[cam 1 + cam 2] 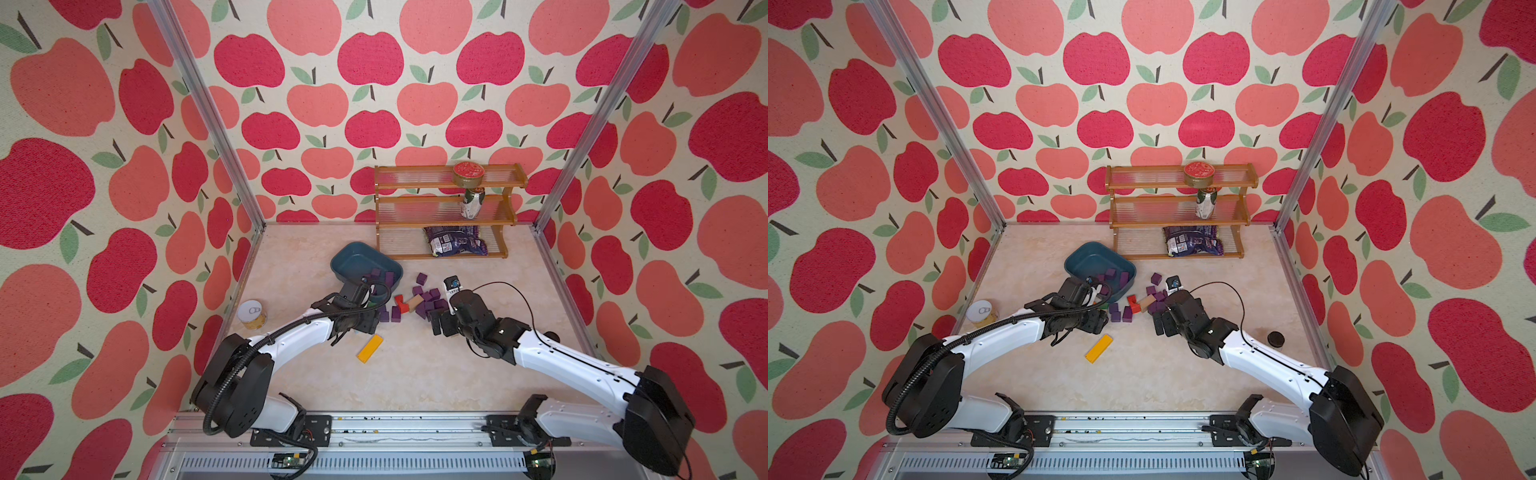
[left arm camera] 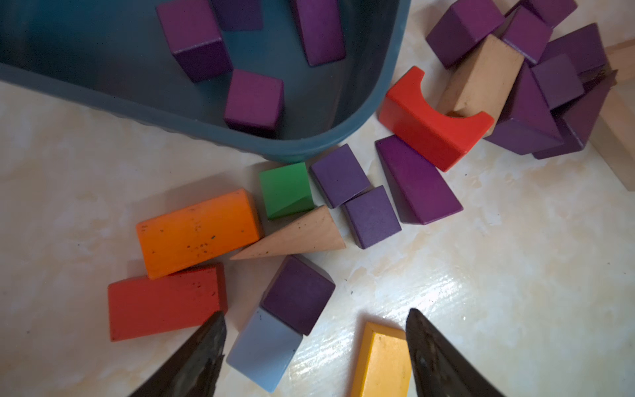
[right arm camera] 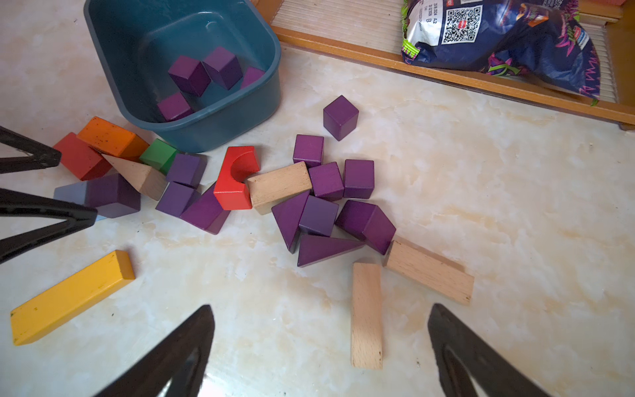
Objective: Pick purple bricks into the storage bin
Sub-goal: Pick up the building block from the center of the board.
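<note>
- I read clock bearings in the top views, with the far wall at twelve.
- My left gripper point(image 2: 316, 314) hangs at six o'clock of the bin point(image 1: 347, 249). Its jaws are spread and nothing is between them.
- Right by its fingertips, a purple brick point(image 2: 297, 294) and a light-blue block point(image 2: 263, 347) sit on the table point(image 1: 415, 374), touching each other. I cannot tell whether a fingertip touches them.
- My right gripper point(image 3: 321, 307) is spread wide and empty. It hangs over the table at about four o'clock of the bin, near two tan bars point(image 3: 366, 312).
- Four purple bricks point(image 3: 189, 74) lie in the bin, gathered at its five o'clock end.
- The other purple ones lie on the table.
- Three of them point(image 3: 185, 168) sit just beside the bin's near wall at five o'clock, next to a green block point(image 3: 158, 154).
- A tight pile point(image 3: 326, 180) of cubes and wedges lies at four o'clock of the bin.
- One cube point(image 3: 340, 117) stands alone at three o'clock of the bin, apart from the pile.
- A red arch point(image 3: 237, 192) and a tan block point(image 3: 280, 185) lie between those two groups, touching each other.
- A yellow block point(image 1: 370, 349) lies at six o'clock of the bin, apart from the rest.
- The rack point(image 1: 449, 208) stands at two o'clock of the bin, against the far wall.
</note>
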Controlling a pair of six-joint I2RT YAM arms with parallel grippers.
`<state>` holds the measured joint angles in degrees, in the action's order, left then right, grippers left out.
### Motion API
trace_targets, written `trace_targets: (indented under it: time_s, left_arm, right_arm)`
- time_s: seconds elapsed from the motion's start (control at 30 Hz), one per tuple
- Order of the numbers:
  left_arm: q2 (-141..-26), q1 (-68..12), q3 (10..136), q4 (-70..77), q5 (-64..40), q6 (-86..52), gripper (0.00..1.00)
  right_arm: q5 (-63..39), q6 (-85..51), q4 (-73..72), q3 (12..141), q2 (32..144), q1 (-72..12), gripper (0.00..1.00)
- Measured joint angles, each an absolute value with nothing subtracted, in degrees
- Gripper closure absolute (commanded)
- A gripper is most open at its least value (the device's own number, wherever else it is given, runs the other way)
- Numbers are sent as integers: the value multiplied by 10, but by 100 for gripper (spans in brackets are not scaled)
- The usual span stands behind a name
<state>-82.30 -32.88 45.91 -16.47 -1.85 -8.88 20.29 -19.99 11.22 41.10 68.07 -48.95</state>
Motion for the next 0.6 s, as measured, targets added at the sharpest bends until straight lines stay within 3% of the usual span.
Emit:
trace_targets:
  time_s: [0.17, 0.6]
  left_arm:
    - [-847, -329, 468, -165, -13, -77, 41]
    - [-881, -329, 494, -160, -1, -58, 51]
  right_arm:
    - [208, -201, 109, 401, 671, -489, 1]
    - [216, -215, 108, 375, 633, -486, 1]
